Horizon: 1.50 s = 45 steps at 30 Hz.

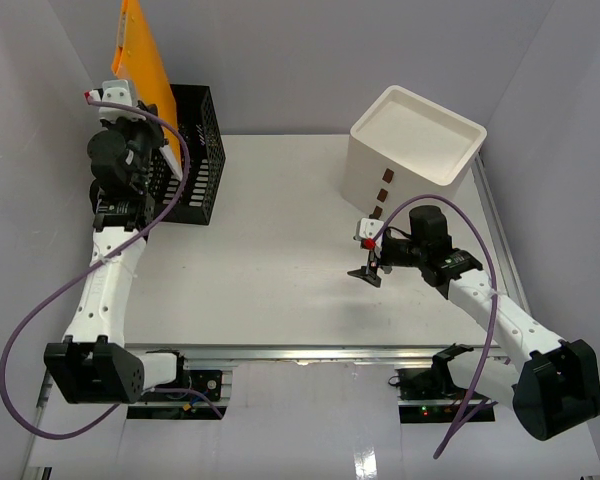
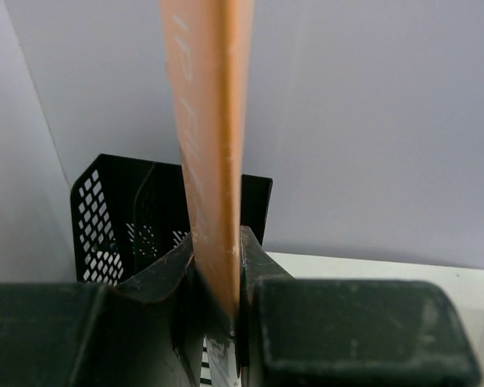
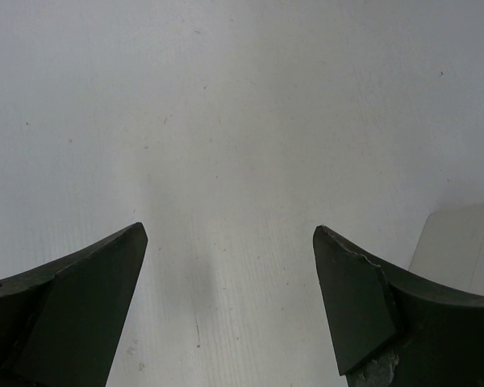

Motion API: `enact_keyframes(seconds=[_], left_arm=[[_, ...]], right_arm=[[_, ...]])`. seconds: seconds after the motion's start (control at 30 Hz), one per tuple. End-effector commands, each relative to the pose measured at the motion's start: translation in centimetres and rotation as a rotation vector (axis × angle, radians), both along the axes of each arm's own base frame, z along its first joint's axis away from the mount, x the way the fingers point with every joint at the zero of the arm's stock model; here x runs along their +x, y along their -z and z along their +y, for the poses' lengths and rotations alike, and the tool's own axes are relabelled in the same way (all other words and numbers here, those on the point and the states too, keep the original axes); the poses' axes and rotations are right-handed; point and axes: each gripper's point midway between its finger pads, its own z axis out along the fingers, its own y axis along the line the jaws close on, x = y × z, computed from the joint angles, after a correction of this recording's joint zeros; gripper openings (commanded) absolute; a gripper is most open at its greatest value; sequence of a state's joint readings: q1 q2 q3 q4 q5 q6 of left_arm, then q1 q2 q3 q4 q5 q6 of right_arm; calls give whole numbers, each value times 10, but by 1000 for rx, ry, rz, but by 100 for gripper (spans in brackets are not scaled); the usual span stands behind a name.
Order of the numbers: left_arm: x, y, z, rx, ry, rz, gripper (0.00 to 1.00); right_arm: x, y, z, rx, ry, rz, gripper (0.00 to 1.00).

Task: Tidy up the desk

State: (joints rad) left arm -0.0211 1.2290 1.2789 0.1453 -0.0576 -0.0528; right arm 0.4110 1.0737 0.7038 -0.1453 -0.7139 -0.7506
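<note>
The desk [image 1: 270, 270] is a wide white tabletop with a metal rail along its front edge. My left gripper [image 1: 130, 100] is raised at the back left, above a black mesh file holder [image 1: 195, 150], and is shut on an orange envelope [image 1: 140, 45] that stands upright. In the left wrist view the envelope [image 2: 210, 145] rises edge-on from between the fingers, with the file holder [image 2: 113, 226] behind and below. My right gripper [image 1: 365, 272] hangs low over the desk's middle right, open and empty; the right wrist view shows bare desk [image 3: 226, 145] between its fingertips [image 3: 97, 290].
A white three-drawer box [image 1: 412, 148] stands at the back right, just behind my right arm; its corner shows in the right wrist view [image 3: 460, 242]. Grey walls close in the left, back and right sides.
</note>
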Motion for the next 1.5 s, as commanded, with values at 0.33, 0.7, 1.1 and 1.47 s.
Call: enact_keyframes(seconds=[0.33, 0.7, 1.1, 1.47], left_arm=[[41, 8, -7, 24, 169, -65, 0], [69, 56, 0, 101, 241, -31, 0], [80, 107, -1, 146, 281, -28, 0], [74, 151, 6, 161, 256, -23, 0]], right_arm=[[3, -3, 0, 16, -5, -34, 90], [5, 4, -2, 7, 2, -17, 90], [6, 10, -2, 1, 1, -1, 90], [7, 16, -4, -6, 6, 16, 90]])
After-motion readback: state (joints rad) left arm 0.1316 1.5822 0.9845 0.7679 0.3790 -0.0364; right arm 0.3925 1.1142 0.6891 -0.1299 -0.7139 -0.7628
